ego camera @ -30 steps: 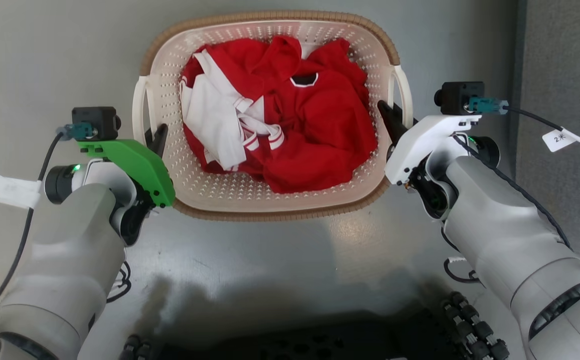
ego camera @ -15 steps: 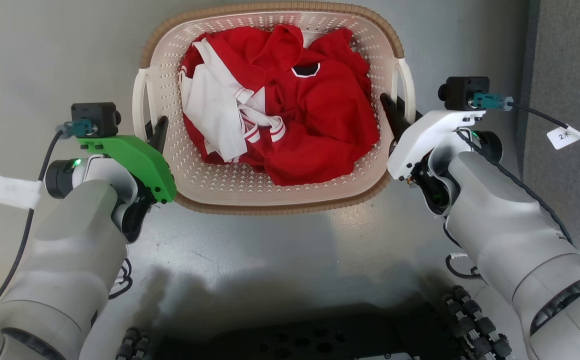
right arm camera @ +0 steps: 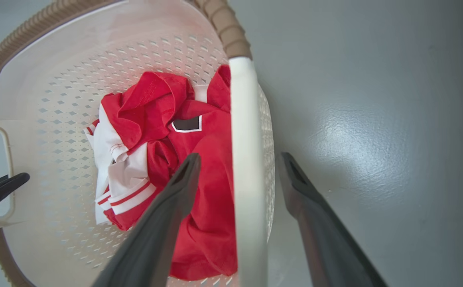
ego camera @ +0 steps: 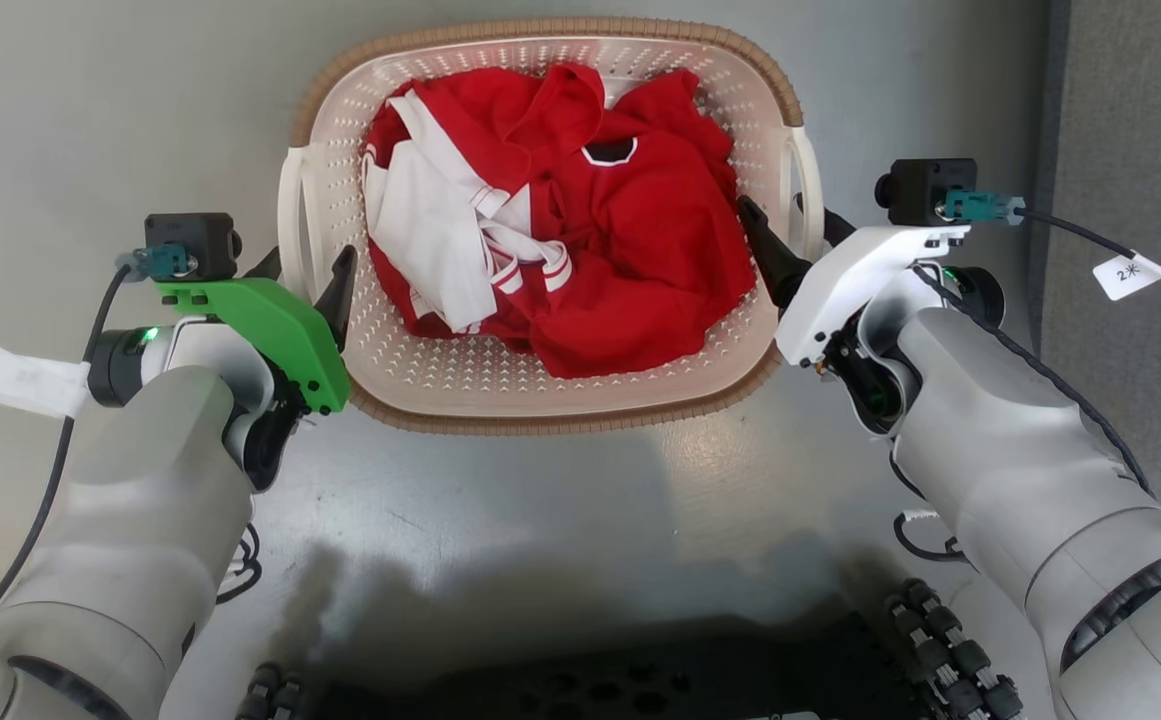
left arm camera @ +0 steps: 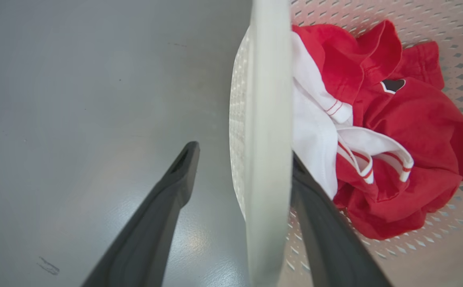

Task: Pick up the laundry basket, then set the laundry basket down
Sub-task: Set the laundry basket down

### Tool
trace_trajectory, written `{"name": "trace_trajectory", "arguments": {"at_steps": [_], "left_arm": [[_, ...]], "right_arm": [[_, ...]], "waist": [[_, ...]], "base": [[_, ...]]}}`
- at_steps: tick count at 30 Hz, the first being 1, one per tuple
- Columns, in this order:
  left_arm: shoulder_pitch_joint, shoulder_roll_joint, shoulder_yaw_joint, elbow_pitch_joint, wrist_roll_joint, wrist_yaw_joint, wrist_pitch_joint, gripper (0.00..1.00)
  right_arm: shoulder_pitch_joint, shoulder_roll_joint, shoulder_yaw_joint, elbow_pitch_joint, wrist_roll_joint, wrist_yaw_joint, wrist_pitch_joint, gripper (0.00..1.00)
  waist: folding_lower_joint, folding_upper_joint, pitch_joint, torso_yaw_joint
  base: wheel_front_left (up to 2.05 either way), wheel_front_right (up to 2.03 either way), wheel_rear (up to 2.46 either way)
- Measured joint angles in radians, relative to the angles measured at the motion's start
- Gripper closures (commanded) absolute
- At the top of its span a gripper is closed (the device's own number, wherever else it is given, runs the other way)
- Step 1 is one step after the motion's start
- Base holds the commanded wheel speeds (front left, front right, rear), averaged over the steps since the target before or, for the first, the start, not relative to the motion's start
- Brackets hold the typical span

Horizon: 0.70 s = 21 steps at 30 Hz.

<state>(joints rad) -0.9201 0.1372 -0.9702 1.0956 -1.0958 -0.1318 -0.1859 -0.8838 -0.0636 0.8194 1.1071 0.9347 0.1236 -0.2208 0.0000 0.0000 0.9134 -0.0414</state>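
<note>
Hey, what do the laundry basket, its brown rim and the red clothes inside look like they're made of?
The laundry basket looks like moulded plastic, cream, semi-matte: stiff walls punched with even holes. Its brown rim is likely plastic too, moulded as ribbed weave. The red clothes look like soft fabric, matte, crumpled in folds.

A smooth, glossy grey floor (ego camera: 500,520) carries the laundry basket (ego camera: 540,385), which sits at the far centre. A darker, rougher grey strip (ego camera: 1140,110) runs along the right edge.
</note>
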Motion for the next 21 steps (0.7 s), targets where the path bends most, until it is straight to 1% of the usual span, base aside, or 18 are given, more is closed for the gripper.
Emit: {"name": "trace_trajectory", "arguments": {"at_steps": [11,21], "left_arm": [[0.011,0.000,-0.007,0.017,-0.005,0.000,-0.019,0.00],[0.067,0.001,-0.012,0.028,-0.010,0.000,-0.036,0.00]], "right_arm": [[0.003,0.001,0.015,0.011,0.025,0.000,-0.005,0.00],[0.021,0.001,0.027,0.026,0.025,0.000,-0.017,0.00]], "waist": [[-0.0001,0.0000,-0.059,-0.004],[-0.0001,0.0000,-0.160,-0.008]], "base": [[0.00,0.00,0.00],[0.00,0.00,0.00]]}}
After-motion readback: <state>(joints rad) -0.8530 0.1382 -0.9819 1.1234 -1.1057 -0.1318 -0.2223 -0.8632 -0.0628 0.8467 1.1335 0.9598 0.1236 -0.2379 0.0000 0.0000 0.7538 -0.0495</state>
